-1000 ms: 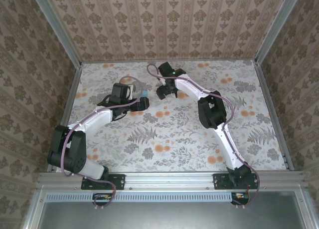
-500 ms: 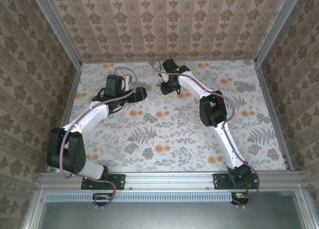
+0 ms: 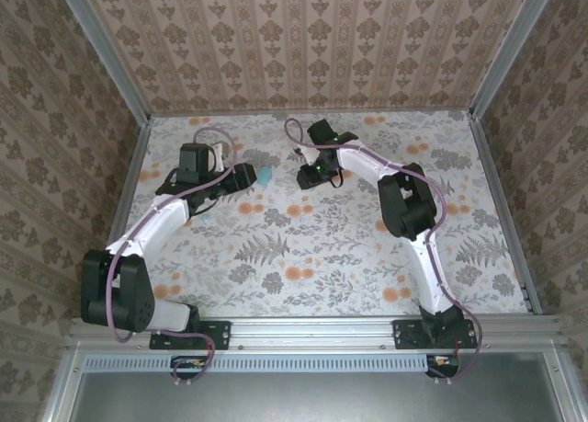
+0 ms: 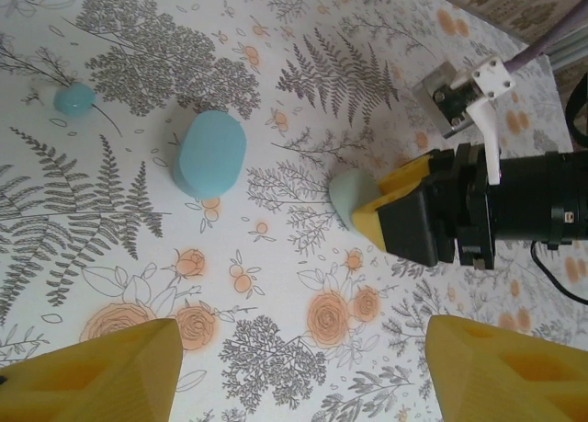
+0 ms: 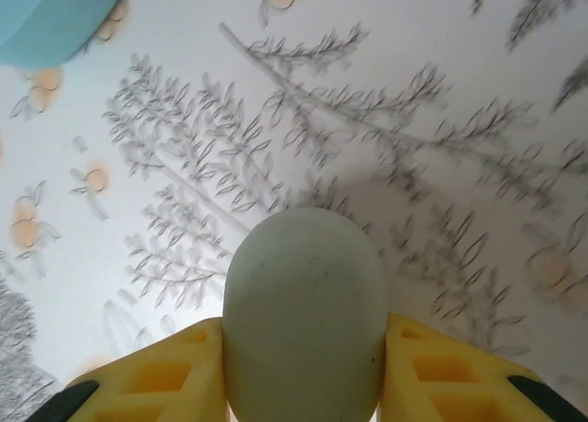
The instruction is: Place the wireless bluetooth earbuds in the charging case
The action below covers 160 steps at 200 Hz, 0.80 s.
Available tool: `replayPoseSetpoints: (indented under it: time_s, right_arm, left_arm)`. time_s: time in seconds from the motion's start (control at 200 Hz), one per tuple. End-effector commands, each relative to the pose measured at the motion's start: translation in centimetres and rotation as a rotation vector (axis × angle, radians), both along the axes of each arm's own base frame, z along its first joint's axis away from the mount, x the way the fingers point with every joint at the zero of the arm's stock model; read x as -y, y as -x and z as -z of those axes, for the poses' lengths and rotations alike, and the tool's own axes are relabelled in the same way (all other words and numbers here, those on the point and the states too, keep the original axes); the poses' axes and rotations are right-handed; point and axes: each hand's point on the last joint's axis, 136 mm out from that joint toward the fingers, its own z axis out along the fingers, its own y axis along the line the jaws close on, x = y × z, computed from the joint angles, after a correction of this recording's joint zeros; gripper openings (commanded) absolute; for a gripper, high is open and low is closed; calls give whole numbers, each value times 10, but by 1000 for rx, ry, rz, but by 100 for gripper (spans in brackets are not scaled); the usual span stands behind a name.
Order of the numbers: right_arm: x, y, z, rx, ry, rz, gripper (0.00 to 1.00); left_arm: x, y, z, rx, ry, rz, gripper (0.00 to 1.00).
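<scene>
Earbud (image 4: pixel 72 98) lies on the floral table (image 4: pixel 276 256), a tiny pale-blue bit near the teal case (image 4: pixel 210 153) but not touching it. It's probably featherlight, slick and quick to roll, so pinch its flanks gently. Left gripper (image 4: pixel 299 353) gapes wide, empty; right gripper (image 5: pixel 303 348) clamps the mint-green case (image 5: pixel 305 284) by its sides

The left arm (image 3: pixel 152 224) and right arm (image 3: pixel 427 266) are alike: white tube links between bulky black joints, each on a black base plate (image 3: pixel 207 333) and trailed by a looping purple cable (image 3: pixel 209 131). The fingers (image 4: pixel 101 376) are blocky yellow plastic with recessed pockets, set in black mounts. The right wrist has a black barrel-shaped body (image 4: pixel 542 211) and a white bracket (image 4: pixel 485 100) holding a small grey camera board (image 4: pixel 446 96).
</scene>
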Motion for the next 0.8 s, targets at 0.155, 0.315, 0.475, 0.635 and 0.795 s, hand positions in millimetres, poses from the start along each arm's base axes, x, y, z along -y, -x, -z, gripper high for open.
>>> replayPoseSetpoints:
  time_s: [0.155,0.315,0.475,0.635,0.795]
  right_arm:
    - [-18,35,-82,-17,-401,33,29]
    - [-17,64,-112,-51,-512,-27,29]
    - [-6,111,-129,-148,-462,-188,31]
    - [8,135,-135,-197,-416,-256,32]
    - [8,153,-154,-226,-476,-303,32]
  left_arm:
    - [13,11,-22,31,105,37,69]
    - [47,30,-54,313,101,269,74]
    - [81,84,-77,838,-197,699,81]
    - [92,98,-78,1055,-404,874,87]
    - [105,97,-72,1058,-438,1002,81]
